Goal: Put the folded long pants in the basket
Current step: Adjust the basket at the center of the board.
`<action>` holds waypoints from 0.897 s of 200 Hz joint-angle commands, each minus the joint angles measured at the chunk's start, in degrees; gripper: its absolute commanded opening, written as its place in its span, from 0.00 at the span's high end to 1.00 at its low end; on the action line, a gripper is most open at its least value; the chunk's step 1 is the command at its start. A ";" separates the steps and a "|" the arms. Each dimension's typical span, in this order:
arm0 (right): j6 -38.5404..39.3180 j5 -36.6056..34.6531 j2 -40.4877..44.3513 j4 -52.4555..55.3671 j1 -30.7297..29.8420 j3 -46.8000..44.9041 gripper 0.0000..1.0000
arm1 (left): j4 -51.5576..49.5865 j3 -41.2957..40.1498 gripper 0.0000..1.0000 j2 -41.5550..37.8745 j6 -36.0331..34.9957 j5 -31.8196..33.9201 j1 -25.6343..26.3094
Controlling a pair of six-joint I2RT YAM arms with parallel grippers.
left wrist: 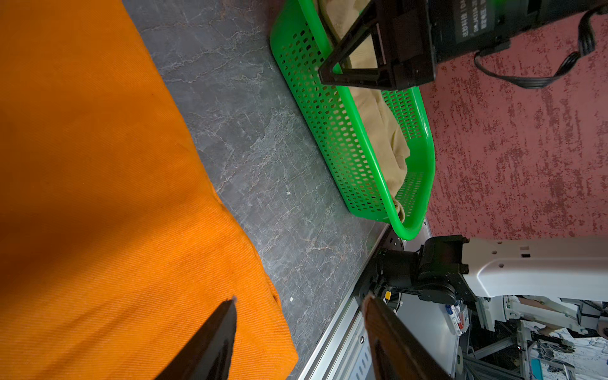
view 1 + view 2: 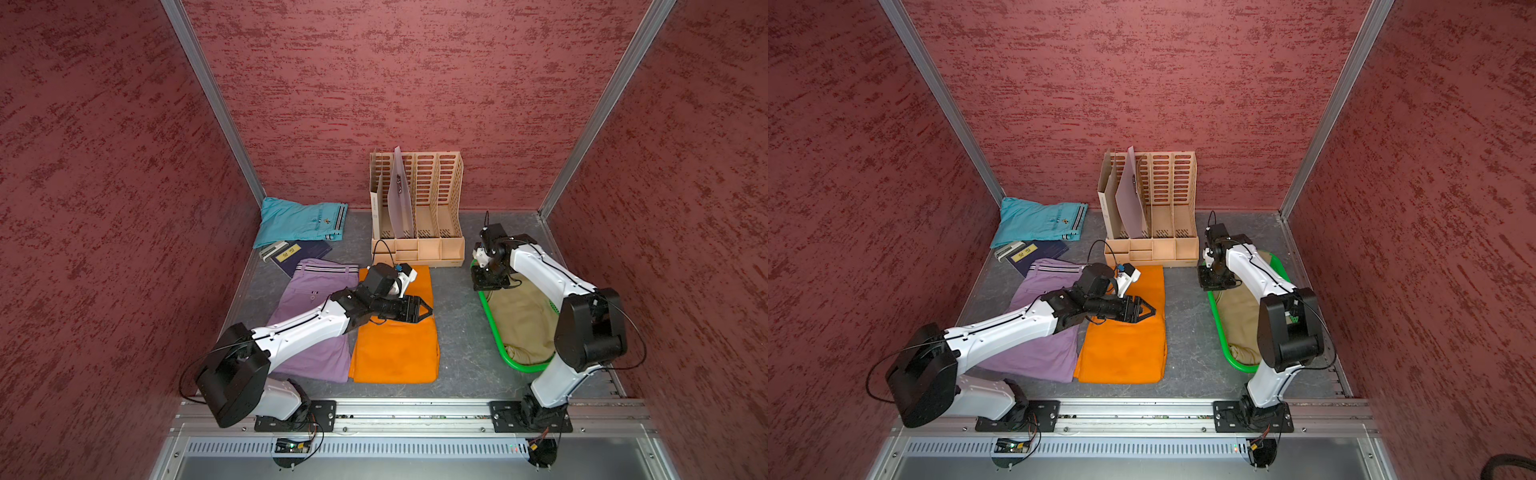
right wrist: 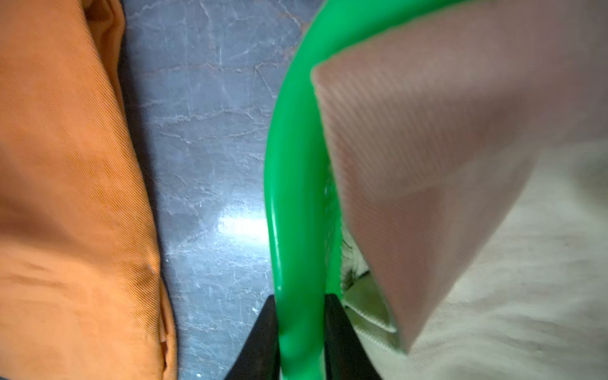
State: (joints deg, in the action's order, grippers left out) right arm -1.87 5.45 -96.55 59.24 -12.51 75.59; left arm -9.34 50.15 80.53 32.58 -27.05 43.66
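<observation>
The green basket [image 2: 491,322] [image 2: 1219,328] [image 1: 332,125] stands at the right with khaki pants [image 2: 519,320] [image 2: 1237,316] [image 1: 385,131] lying inside. My right gripper [image 2: 488,286] [image 2: 1214,284] [image 3: 300,297] is shut on the basket's rim [image 3: 296,164] at its far left corner, one finger outside and one inside. Orange pants [image 2: 399,349] [image 2: 1125,353] [image 1: 98,164] [image 3: 65,164] lie flat mid-table. My left gripper [image 2: 430,309] [image 2: 1152,309] [image 1: 299,299] hovers open over their right edge, holding nothing. Lilac pants [image 2: 299,291] [image 2: 1038,286] lie beside the orange ones, partly under the left arm. Turquoise pants [image 2: 295,222] [image 2: 1034,220] lie in the far left corner.
A beige slotted file organizer [image 2: 428,208] [image 2: 1163,199] with sheets in it stands at the back centre. A dark blue booklet [image 2: 307,253] and a small white item [image 2: 272,250] lie between the turquoise and lilac pants. Red walls close three sides; a metal rail runs along the front.
</observation>
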 commanded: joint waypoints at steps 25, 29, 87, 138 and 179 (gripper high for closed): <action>18.75 -0.79 8.15 3.89 -2.50 -5.89 0.85 | -2.12 2.73 0.34 0.42 -1.92 -0.86 -0.50; 20.67 -0.51 8.75 3.72 -3.03 -6.87 0.85 | -2.31 2.91 0.34 0.42 -2.02 -0.85 -0.50; 36.93 2.12 15.55 6.31 -9.46 -15.72 0.74 | -4.07 3.83 0.34 -0.22 -2.21 -0.42 -0.81; 37.19 4.30 24.47 4.43 -10.00 -15.07 0.42 | -2.37 3.53 0.29 -0.96 -0.05 -2.79 -3.44; 26.06 3.38 34.13 -2.15 -9.02 -15.63 0.17 | -3.93 11.58 0.26 6.35 -1.51 -5.72 -3.32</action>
State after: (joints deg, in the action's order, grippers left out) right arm 32.56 9.89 -67.24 63.61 -22.28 59.94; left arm -13.67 56.73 83.00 32.25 -29.93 40.18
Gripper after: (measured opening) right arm 0.767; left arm 0.736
